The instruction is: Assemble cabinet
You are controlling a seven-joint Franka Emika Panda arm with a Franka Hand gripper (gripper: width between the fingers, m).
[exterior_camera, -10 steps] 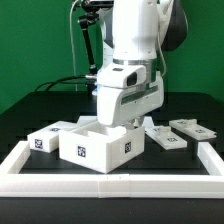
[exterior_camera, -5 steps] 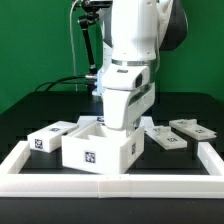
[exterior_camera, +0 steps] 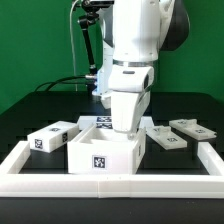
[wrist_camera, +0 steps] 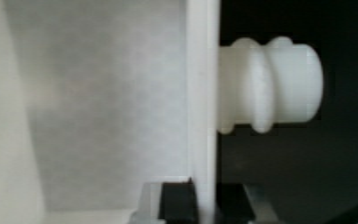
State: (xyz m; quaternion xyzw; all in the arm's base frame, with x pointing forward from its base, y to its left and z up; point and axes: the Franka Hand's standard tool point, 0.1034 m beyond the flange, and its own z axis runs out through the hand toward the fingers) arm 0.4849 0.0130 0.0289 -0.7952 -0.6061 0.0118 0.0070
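**Exterior view.** The body (exterior_camera: 105, 157) sat front and centre on the black tabletop (exterior_camera: 20, 120), inside the low frame (exterior_camera: 110, 186). Over the last second it had swung about its vertical axis. A corner pointed at the camera before; now one flat tagged face was nearly square-on, still a little skewed to the frame's front rail. The gripper (exterior_camera: 122, 128) reached down into the open top near the wall on the exterior view's right, with its fingertips hidden behind the rim. The arm had turned with the body.

Judgement: this was a reorientation step, squaring the body up to take further parts. Nothing appeared to be mounted on it yet.

The block (exterior_camera: 52, 137) lay just beside the body on the exterior view's left; contact could not be told. The panels (exterior_camera: 188, 128) lay apart on the right. Neither had moved.

Every part was matte white plastic. The body was an open-topped box with thick walls and crisp edges. The panels were low flat slabs. Each part carried a printed black-and-white square tag.

**Wrist view.** A thin white wall edge ran straight between two dark pads (wrist_camera: 172, 203), so the gripper (wrist_camera: 199, 202) was clamped on the body's wall. The wall surface was smooth and lightly shadowed. A round white stub (wrist_camera: 274, 85) with stepped rings stood out against the black; what it belonged to could not be told.
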